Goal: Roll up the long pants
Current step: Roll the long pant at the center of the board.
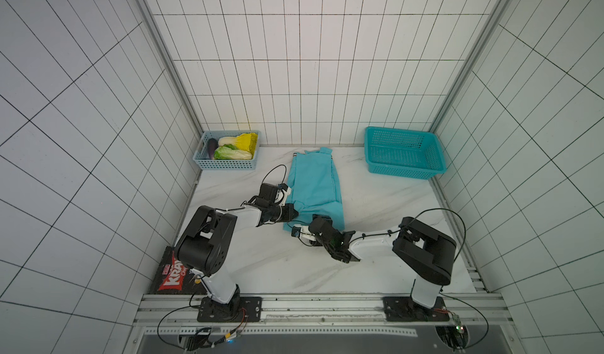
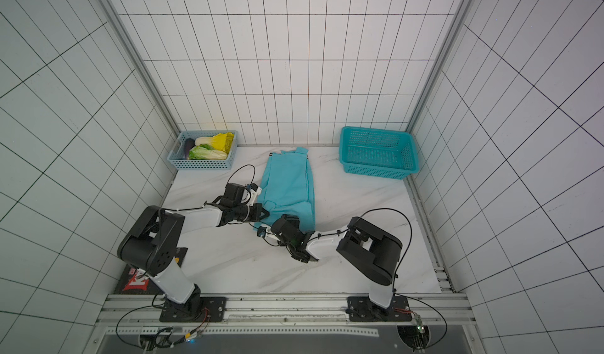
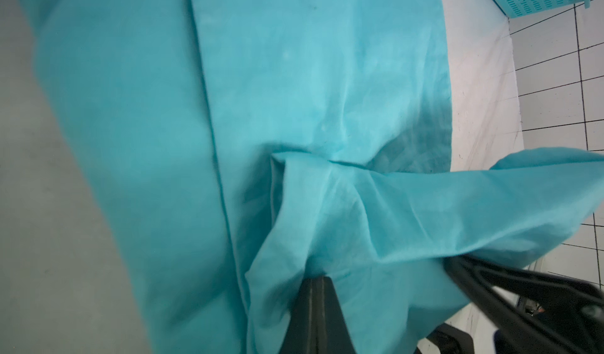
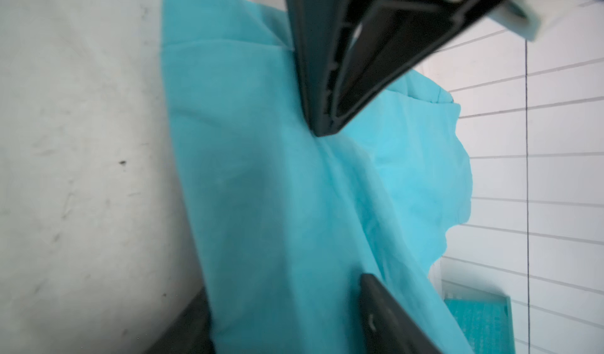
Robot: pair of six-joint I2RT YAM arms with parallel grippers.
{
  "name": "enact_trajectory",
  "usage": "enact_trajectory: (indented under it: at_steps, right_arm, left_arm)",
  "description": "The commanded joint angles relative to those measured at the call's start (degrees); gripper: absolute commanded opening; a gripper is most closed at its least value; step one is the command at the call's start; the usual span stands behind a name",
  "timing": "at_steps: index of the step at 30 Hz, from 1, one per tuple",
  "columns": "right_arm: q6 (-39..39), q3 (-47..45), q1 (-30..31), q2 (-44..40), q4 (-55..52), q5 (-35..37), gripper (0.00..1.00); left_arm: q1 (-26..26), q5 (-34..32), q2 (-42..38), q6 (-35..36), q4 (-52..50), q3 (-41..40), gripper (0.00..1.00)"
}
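Top views: long pants [image 1: 313, 179] lie flat mid-way across the table [image 1: 385, 205], near end bunched at the left gripper [image 1: 296, 212].
Left wrist: its fingers [image 3: 315, 303] are pressed together, pinching a cloth fold.
Right wrist: right gripper [image 4: 282, 285] fingers stand apart, pants edge between them.

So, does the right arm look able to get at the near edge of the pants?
Probably yes. The right claw sits at the near edge of the pants, jaws apart with cloth between them. The left claw, shut on that edge close by, crowds the spot but doesn't seem to block it.
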Motion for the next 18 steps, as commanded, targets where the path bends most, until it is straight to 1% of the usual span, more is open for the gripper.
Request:
enact_trajectory:
  at_steps: [1, 2, 3, 4, 6, 7, 10, 13, 14, 17, 18]
  right_arm:
    - [1.64, 0.41, -2.37, 5.18, -11.08, -3.22, 0.36]
    - [2.18, 1.13, -2.93, 5.28, -12.73, -3.89, 0.19]
    - [2.81, 1.92, -3.45, 5.02, -14.56, -4.51, 0.08]
    - [3.56, 2.67, -3.99, 4.12, -16.99, -6.33, 0.05]
    - [5.92, 6.07, -5.47, 1.78, -26.37, -13.15, 0.04]
    - [7.5, 8.9, -6.38, 0.74, -32.22, -17.28, 0.0]
    - [10.57, 17.5, -8.32, -0.79, -50.05, -29.3, 0.0]
    - [13.05, 24.98, -9.84, -0.03, -64.54, -39.46, 0.0]
    - [14.09, 27.16, -9.93, 0.57, -68.91, -42.46, 0.0]
    - [16.99, 31.77, -10.25, 1.52, -77.83, -51.95, 0.0]
    - [18.23, 33.25, -10.38, 1.54, -79.82, -54.06, 0.0]
  left_arm:
    - [0.56, 1.06, 1.29, 0.34, 0.17, -0.48, 0.0]
    - [0.74, 1.1, 0.95, 0.22, 0.07, -0.53, 0.0]
    - [0.88, 1.19, 0.59, 0.23, -0.01, -0.66, 0.0]
    - [1.17, 1.19, 0.14, 0.19, -0.2, -0.78, 0.0]
    - [1.91, 1.91, -1.04, -0.09, -0.89, -0.69, 0.0]
    - [2.31, 2.38, -1.82, -0.33, -1.06, -0.61, 0.0]
    - [3.15, 3.01, -4.69, -0.72, -2.83, 0.03, 0.0]
    - [4.22, 3.81, -8.53, -1.21, -5.28, 0.79, 0.0]
    - [4.66, 3.78, -10.14, -1.49, -6.06, 0.88, 0.0]
    - [6.16, 3.94, -14.51, -2.03, -8.87, 1.48, 0.0]
    - [6.4, 3.91, -15.83, -2.13, -9.36, 1.5, 0.0]
